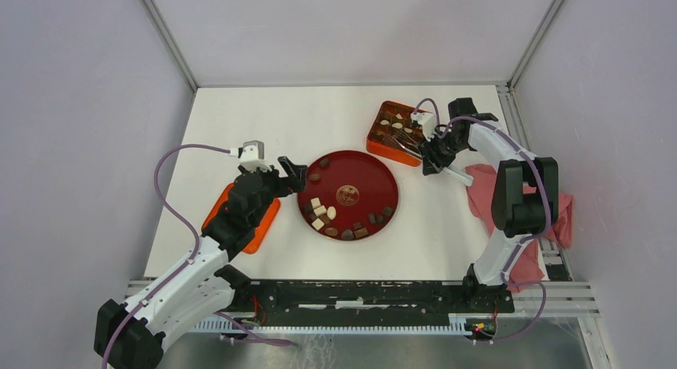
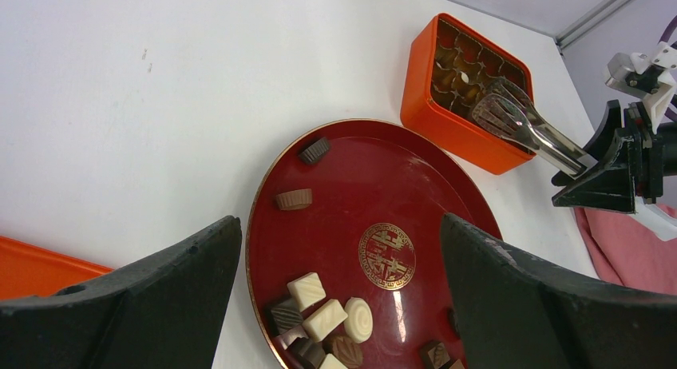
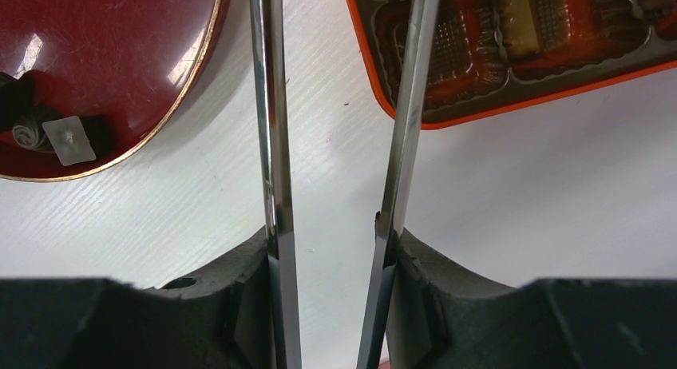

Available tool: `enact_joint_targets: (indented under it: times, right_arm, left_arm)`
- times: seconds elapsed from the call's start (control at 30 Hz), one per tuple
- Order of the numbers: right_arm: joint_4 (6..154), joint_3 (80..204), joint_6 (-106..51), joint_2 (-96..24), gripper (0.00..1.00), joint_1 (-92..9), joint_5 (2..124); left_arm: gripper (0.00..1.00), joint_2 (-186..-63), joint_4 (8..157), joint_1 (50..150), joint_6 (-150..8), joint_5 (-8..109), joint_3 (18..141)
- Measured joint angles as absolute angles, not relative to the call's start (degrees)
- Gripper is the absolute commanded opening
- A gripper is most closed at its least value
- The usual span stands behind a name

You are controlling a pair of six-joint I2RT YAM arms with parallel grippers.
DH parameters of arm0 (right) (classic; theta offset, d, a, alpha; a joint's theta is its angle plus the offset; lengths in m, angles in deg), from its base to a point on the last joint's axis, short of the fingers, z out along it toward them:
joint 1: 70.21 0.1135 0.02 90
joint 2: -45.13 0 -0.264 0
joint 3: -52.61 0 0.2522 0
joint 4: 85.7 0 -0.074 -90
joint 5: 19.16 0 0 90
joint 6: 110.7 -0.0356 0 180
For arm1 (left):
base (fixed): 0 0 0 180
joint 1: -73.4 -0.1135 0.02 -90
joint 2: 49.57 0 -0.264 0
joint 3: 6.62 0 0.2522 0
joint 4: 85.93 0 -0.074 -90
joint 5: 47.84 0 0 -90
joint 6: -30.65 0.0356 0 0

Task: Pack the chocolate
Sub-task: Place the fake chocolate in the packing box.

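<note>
We see a white table [image 1: 239,121] under both arms. Just ahead of the left gripper [image 2: 339,225] lies the red plate [image 1: 359,168], its near rim between the two black fingers. That gripper is spread wide, holding nothing and touching nothing that we can make out. Under its arm, behind the fingers, sits a flat orange tray [image 1: 267,224]. Behind the right gripper [image 3: 331,241] and to its right, a pink cloth [image 1: 483,189] lies crumpled. Ahead of that gripper stands the orange box [image 1: 383,148]. The right gripper pinches a pair of metal tongs [image 2: 527,129] by the handle end, one fingertip pressed against each blade. The blades stay apart, and their heads reach over the box's near compartments. We cannot tell whether they touch it.

Most of the chocolate [image 2: 326,319] lies on the plate, clustered just ahead of the left gripper toward its left finger. Two pieces sit apart farther ahead. A few more pieces rest in the box beyond the tong heads.
</note>
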State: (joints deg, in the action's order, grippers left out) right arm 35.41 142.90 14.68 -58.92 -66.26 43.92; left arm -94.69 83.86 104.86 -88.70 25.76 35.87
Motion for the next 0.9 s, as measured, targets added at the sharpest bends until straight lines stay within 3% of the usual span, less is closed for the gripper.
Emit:
enact_joint_targets:
  times: [0.63, 0.9]
  right_arm:
    - [35.33, 142.90, 15.11, -58.37, 0.45, -66.35, 41.82]
    - [35.24, 141.26, 18.02, -50.33, 0.44, -65.41, 35.37]
  left_arm:
    - [0.98, -94.69, 83.89, 104.86, -88.70, 25.76, 35.87]
    - [0.98, -94.69, 83.86, 104.86, -88.70, 25.76, 35.87]
